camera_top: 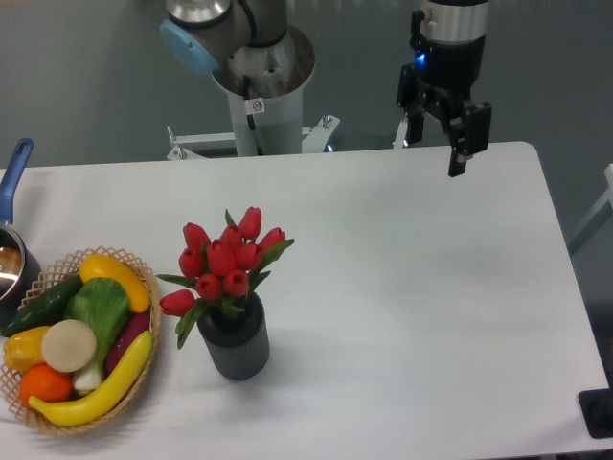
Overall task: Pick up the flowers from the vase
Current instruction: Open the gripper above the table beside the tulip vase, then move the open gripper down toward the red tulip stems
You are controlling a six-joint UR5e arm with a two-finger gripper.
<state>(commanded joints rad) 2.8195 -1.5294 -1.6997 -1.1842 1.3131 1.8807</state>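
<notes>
The flowers (227, 261), a bunch of red tulip buds with green leaves, stand upright in the vase (236, 347), a short dark grey ribbed cylinder on the white table left of centre. My gripper (431, 146) hangs high over the table's far right edge, well away from the bunch and up to its right. Its two black fingers (458, 153) are spread apart, so it is open with nothing between them.
A wicker basket (144, 379) of toy produce sits at the front left, close beside the vase. A pot with a blue handle (13, 172) is at the left edge. The robot's base column (261, 91) stands behind the table's far edge.
</notes>
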